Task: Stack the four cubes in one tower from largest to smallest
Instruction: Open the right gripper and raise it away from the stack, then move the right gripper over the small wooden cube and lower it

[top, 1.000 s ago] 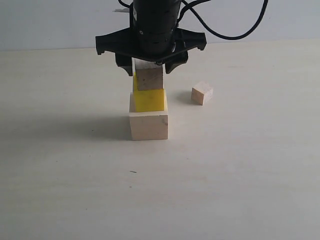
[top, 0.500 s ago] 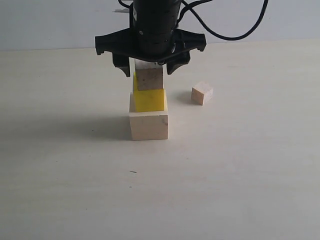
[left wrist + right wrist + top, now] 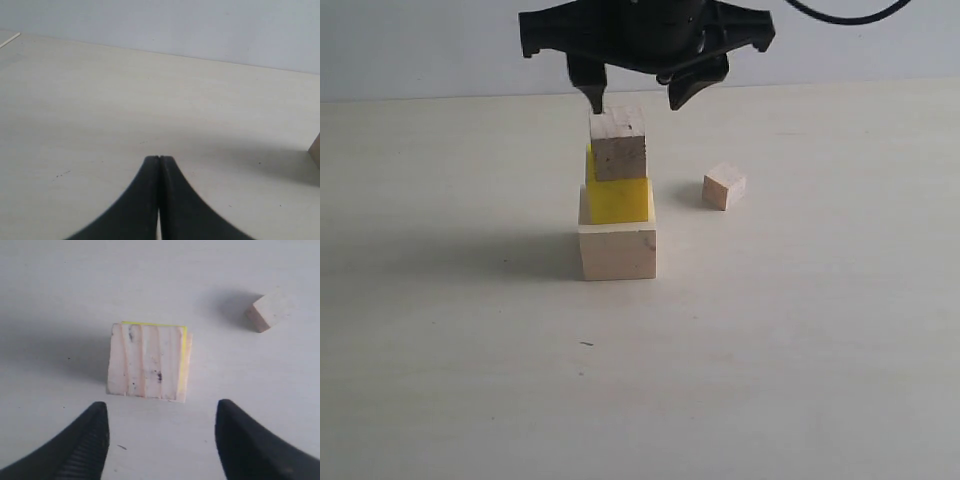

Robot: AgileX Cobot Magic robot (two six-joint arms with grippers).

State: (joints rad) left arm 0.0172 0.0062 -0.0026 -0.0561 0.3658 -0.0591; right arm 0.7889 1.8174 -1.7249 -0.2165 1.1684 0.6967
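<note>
Right of centre in the frame, the tiny pale wooden cube point(image 3: 724, 187) looks light and rigid, best pinched across opposite flat faces by the right gripper point(image 3: 638, 100), spread above the three-cube wooden tower point(image 3: 617, 215); the left gripper point(image 3: 159, 160) is pressed together.

No writing, label or number can be read anywhere — cubes and table alike are unmarked.
</note>
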